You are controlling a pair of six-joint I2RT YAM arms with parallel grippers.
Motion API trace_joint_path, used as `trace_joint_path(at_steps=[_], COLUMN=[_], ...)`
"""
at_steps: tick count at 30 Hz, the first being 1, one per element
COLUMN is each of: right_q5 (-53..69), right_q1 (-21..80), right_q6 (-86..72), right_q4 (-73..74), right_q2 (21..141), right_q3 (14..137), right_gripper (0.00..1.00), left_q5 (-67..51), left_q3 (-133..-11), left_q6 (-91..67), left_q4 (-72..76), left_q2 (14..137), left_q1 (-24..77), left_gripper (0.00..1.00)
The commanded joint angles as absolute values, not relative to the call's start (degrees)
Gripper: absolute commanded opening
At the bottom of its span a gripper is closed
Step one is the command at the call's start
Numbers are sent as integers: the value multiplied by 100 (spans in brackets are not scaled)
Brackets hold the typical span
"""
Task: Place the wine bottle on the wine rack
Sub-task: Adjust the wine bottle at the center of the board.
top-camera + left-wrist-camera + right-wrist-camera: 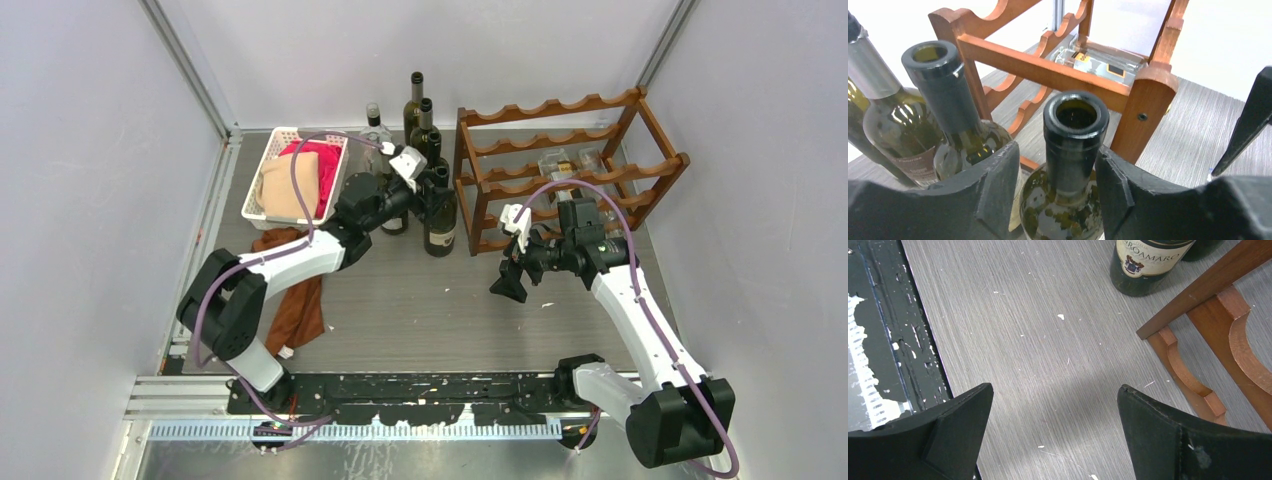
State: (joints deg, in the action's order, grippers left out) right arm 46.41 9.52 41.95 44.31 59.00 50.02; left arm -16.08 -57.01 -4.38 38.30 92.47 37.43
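Note:
A dark green wine bottle (440, 228) with a cream label stands upright on the table just left of the reddish-brown wooden wine rack (570, 150). My left gripper (436, 180) straddles its neck (1075, 145). The right finger is against the neck and a gap shows beside the left finger (998, 175), so the jaws are open. The rack (1048, 70) stands just behind the neck. My right gripper (510, 282) hangs open and empty over bare table, near the rack's front left foot (1198, 385). The right wrist view shows the bottle's base (1145, 267).
Other bottles stand behind the gripped one (415, 100), one of them clear (375, 125). A clear glass bottle (565, 160) lies in the rack. A white slotted basket (262, 150) with cloths sits at back left. A brown cloth (295, 305) lies under the left arm.

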Motion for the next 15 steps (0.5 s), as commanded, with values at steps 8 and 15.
trace_joint_path(at_steps=[8, 15], right_q5=[4712, 4686], right_q1=[921, 921], right_q6=[4348, 4359], right_q4=[4390, 4412], right_q2=[5863, 5845], right_q3=[5025, 5043], right_gripper=[100, 100], left_q5=[-1832, -2344], left_q3=[-6145, -6033], left_q6=[-315, 264], left_q4=[4323, 3158], left_q2=[9410, 8397], left_q1=[3722, 3723], left_gripper=[10, 0])
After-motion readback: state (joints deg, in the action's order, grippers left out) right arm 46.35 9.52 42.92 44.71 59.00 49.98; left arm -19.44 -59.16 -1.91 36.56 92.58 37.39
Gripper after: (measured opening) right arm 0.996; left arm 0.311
